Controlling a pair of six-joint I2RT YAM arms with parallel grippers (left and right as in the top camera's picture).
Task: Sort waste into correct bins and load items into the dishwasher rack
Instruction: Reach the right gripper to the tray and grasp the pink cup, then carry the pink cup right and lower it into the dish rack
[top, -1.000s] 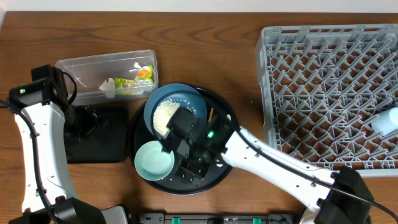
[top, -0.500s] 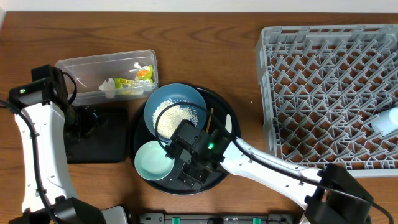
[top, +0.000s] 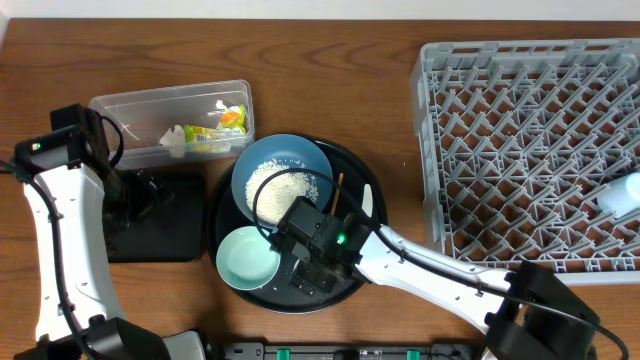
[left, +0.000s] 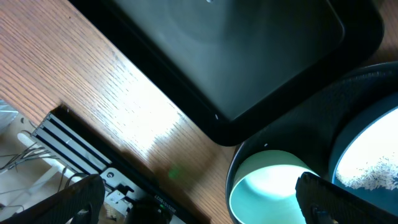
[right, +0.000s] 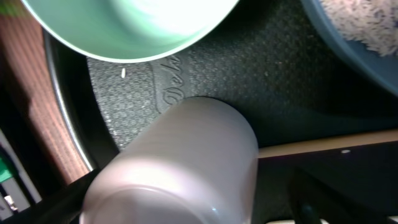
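Note:
The big dark-blue bowl (top: 282, 178) holds a heap of white rice (top: 281, 188) on the round black tray (top: 368, 180). The pale mint bowl (top: 247, 259) stands empty in front of it. My right gripper (top: 316, 266) is low over the tray's front, open, with its fingers on either side of a pale-pink cup (right: 177, 167) standing on the tray. In the right wrist view that gripper (right: 186, 208) shows a gap at its right finger. My left gripper (top: 143, 192) hangs open and empty over the shallow black tray (top: 170, 245). The snack wrapper (top: 218, 124) and white scraps lie in the clear tub (top: 120, 105).
The grey dishwasher rack (top: 530, 150) fills the right side, with a light-blue cup (top: 622, 193) at its right edge. A thin wooden stick (top: 338, 188) and a white utensil (top: 366, 200) lie on the round tray. The left wrist view shows the mint bowl (left: 267, 186) and the table's front edge.
My right gripper has moved down around the pink cup. The left arm has not moved.

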